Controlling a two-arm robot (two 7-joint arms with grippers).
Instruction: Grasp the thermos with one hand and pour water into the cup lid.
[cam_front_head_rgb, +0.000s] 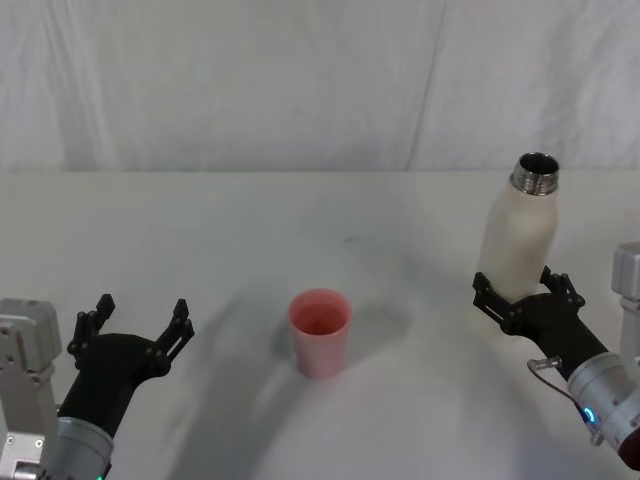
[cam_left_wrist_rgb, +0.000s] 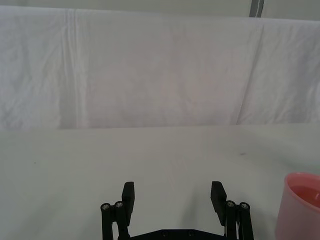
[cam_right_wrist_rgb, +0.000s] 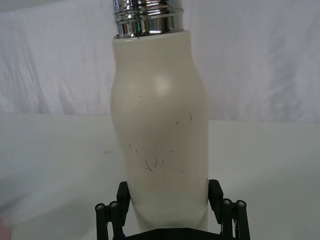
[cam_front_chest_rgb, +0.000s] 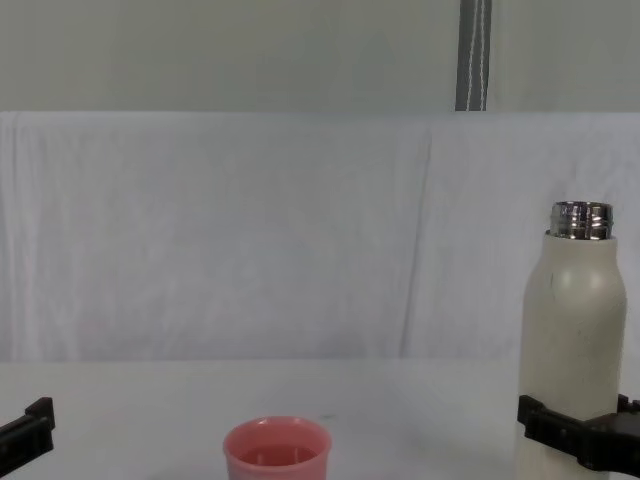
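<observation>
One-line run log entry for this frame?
right gripper: around thermos, upright | left gripper: open, idle | cup lid: table centre | pour: not started

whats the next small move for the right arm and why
Probably close the right gripper on the thermos. The right gripper is already around its lower body but still open, it stands upright with the steel neck uncapped, and the cup lid sits well off to its left. The left gripper waits open.
</observation>
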